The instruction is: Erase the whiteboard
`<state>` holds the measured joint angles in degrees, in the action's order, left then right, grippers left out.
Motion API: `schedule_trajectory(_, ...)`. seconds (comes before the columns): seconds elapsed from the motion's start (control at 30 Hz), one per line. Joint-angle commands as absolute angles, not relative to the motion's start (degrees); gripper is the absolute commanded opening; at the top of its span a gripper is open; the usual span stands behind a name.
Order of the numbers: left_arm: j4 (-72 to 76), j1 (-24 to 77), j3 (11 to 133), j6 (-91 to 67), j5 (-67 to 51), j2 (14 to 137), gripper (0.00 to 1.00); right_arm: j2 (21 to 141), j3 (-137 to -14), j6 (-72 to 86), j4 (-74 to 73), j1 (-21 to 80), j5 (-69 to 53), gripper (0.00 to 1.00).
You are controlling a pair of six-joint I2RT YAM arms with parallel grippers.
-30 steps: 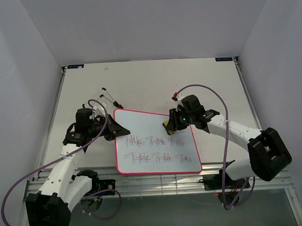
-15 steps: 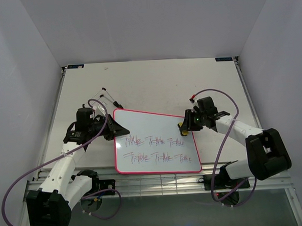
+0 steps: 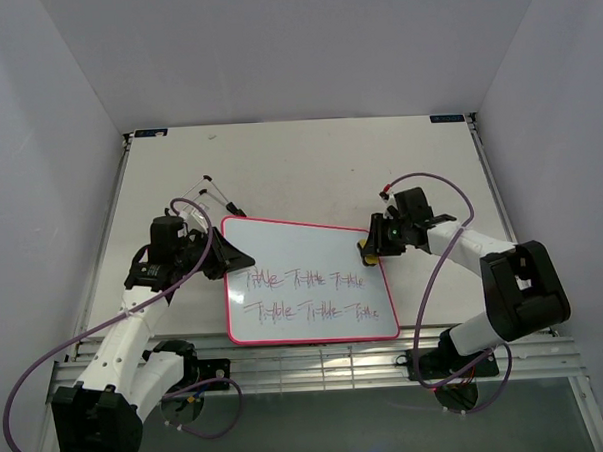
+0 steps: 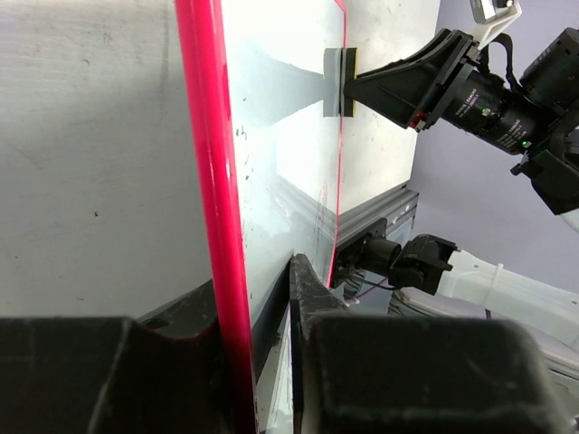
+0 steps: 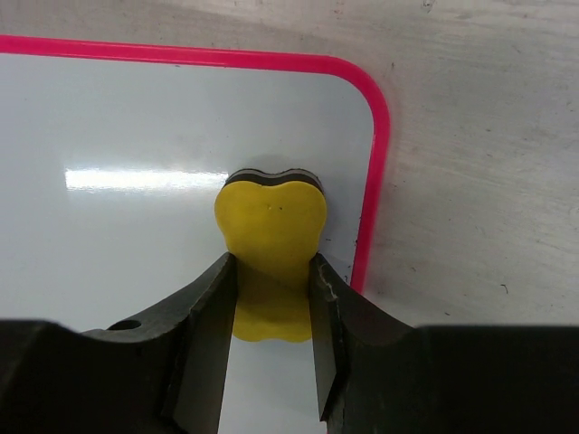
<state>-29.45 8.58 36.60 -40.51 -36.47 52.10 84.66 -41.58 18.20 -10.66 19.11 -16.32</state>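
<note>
Looking down from the top camera, the whiteboard (image 3: 309,291) is tilted, its left side held up off the table (image 3: 299,166), toward 6 o'clock of the tabletop between the two arms. Two rows of pink-grey handwriting (image 3: 310,296) run across its lower half. This writing shows clearly only from above.

The left gripper (image 3: 233,257) sits at the board's 9 o'clock edge. Its wrist camera gives the detail: the jaws are narrowed onto the pink-red frame (image 4: 213,163), one finger on each side of the edge.

The right gripper (image 3: 371,248) is at the board's 2 o'clock corner. From above, the yellow eraser (image 3: 364,251) is only a small spot there. The right wrist view shows it plainly: the jaws pinch the eraser (image 5: 270,221) by its sides, and its dark pad rests on the glossy white surface just inside the rounded corner of the frame (image 5: 375,181).

The left wrist view looks across the board and catches that same eraser (image 4: 339,81) at the far edge, with its grey reflection on the surface.

Thin black stand legs (image 3: 215,190) poke out past the 11 o'clock corner.
</note>
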Motion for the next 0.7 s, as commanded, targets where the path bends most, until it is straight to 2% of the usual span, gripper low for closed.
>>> schedule_trajectory(0.0, -25.66, 7.38, 37.97, -26.28, -8.27, 51.86, 0.00, 90.00, -38.41, 15.21, -21.62, 19.95, -8.80, 0.32)
schedule_trajectory(0.13, -26.19, 7.47, 38.14, -26.54, -7.29, 51.77, 0.00, 90.70, -39.46, 15.21, -22.50, 19.95, -7.21, 0.32)
schedule_trajectory(0.23, -25.23, 7.38, 37.79, -26.19, -9.83, 51.85, 0.00, 90.35, -40.86, 15.21, -20.84, 20.56, -13.08, 0.32)
schedule_trajectory(0.37, -22.94, 7.47, 37.18, -25.49, -16.34, 51.94, 0.00, 91.05, -46.04, 16.61, -19.34, 29.16, -18.98, 0.32)
schedule_trajectory(0.67, -22.32, 7.47, 36.83, -25.31, -17.84, 51.50, 0.00, 105.28, -72.58, 20.21, -25.39, 45.08, -17.14, 0.32)
